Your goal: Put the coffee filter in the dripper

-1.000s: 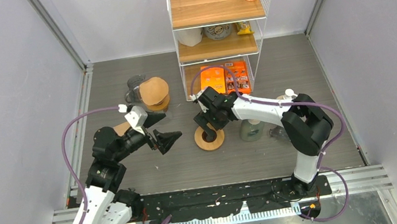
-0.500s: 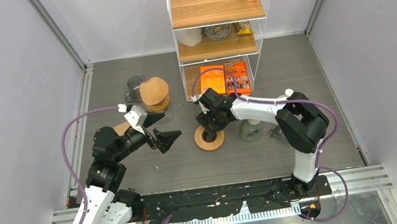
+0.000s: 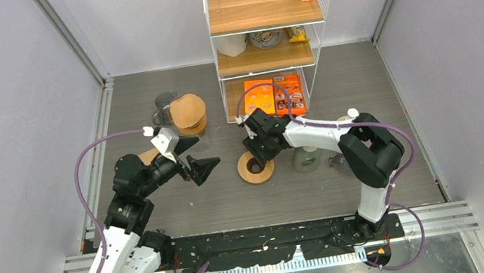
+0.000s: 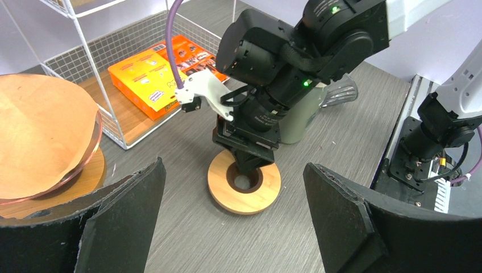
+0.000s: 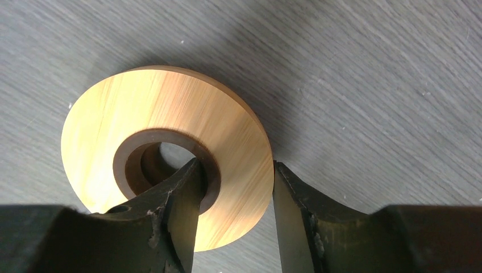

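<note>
The brown paper coffee filter (image 3: pixel 188 110) lies over a glass dripper on a wooden base at the back left; in the left wrist view the filter (image 4: pixel 40 125) fills the glass rim (image 4: pixel 98 132). A wooden ring (image 3: pixel 263 172) lies flat mid-table. My right gripper (image 3: pixel 254 161) points down onto it. In the right wrist view one finger (image 5: pixel 182 199) stands in the ring's hole and the other touches its outer edge, so the right gripper (image 5: pixel 236 170) is shut on the ring's (image 5: pixel 227 125) band. My left gripper (image 3: pixel 206 168) hangs wide open and holds nothing, left of the ring (image 4: pixel 267 190).
A wire shelf rack (image 3: pixel 268 34) stands at the back, with orange packets (image 3: pixel 275 95) on its lowest shelf. A pale green mug (image 3: pixel 307 158) sits just right of the ring under the right arm. A glass vessel (image 3: pixel 164 104) stands beside the dripper.
The right gripper's jaws have narrowed onto the ring's band and its wrist has shifted slightly back, uncovering the hole. The left arm has stayed still and open.
</note>
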Available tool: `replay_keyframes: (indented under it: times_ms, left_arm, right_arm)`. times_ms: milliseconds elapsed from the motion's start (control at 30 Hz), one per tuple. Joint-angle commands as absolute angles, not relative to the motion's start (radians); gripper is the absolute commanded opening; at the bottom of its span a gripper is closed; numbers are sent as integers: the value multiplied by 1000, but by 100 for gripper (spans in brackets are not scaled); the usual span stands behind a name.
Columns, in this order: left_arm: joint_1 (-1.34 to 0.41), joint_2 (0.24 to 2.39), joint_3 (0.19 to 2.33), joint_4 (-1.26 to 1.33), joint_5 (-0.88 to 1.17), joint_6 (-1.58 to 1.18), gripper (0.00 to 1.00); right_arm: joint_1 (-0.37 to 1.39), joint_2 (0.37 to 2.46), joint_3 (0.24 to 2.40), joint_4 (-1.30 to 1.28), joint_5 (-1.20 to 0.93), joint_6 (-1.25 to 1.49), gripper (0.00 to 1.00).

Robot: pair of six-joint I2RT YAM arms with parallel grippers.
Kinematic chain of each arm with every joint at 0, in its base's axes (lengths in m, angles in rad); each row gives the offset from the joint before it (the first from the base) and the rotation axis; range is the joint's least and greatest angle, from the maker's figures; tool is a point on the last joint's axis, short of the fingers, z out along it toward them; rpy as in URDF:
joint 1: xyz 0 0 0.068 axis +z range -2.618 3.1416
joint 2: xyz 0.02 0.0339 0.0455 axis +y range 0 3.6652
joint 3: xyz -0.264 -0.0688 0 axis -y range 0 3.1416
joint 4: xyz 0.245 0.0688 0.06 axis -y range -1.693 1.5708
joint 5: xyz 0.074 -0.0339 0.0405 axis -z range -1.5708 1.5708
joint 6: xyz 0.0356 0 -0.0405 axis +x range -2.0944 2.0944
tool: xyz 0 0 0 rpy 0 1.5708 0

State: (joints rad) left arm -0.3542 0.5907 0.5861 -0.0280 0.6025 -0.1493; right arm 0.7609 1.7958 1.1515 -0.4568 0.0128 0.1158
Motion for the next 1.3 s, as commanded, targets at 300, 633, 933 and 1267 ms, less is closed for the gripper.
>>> replay_keyframes:
  times_ms: [300, 633, 933, 1267]
  left_arm:
    - [-357, 647, 675, -70, 484, -262, 100]
    - [-386, 838, 818, -150, 503, -447, 99]
    - [-668, 1099, 1104, -497, -36, -410, 98]
    - [-707, 1283, 1163, -489, 78, -450, 88]
  right_arm:
    - [754, 1507, 1216, -587, -4, 274, 37]
    - [744, 1455, 1309, -735, 80, 322, 35]
    - [743, 1442, 1303, -741, 116, 377, 32]
    - [735, 1402, 1279, -698, 107, 373, 31]
